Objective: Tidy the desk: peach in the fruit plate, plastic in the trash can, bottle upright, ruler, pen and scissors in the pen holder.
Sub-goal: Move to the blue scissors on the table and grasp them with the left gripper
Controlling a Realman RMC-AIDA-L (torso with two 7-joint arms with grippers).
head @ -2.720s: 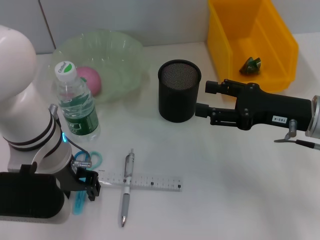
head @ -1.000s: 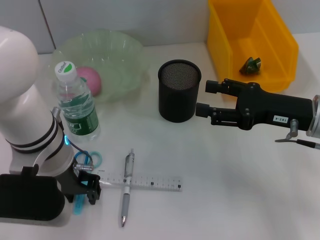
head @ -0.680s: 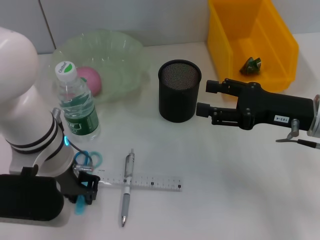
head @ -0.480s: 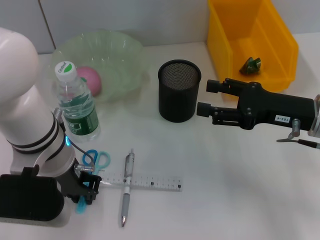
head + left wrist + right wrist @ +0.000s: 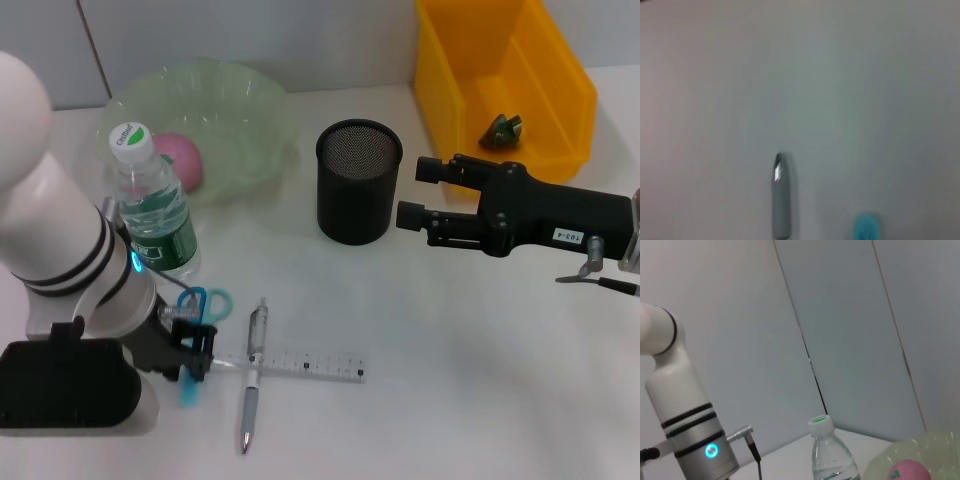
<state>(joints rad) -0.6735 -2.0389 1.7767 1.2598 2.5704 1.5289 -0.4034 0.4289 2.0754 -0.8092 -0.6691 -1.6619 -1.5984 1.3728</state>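
Head view: we see the left gripper [image 5: 193, 350] clamped on the blue scissors [image 5: 200, 320], handles sticking up by the fingers, near the ruler's [image 5: 300, 364] left end. The pen [image 5: 252, 372] lies across the ruler. The bottle [image 5: 150, 205] stands upright beside the plate [image 5: 250, 110] holding the peach [image 5: 182, 160]. The right gripper [image 5: 420, 195] hovers just beside the holder [image 5: 358, 182], its two fingers apart, holding nothing. Plastic [image 5: 502, 130] is in the bin [image 5: 560, 70].

Left wrist: we see a blurred grey tip [image 5: 780, 200] and a blue tip [image 5: 867, 227] over the table.

Right wrist: we see the bottle [image 5: 832, 455], the peach [image 5: 907, 470] and the left arm [image 5: 685, 415].
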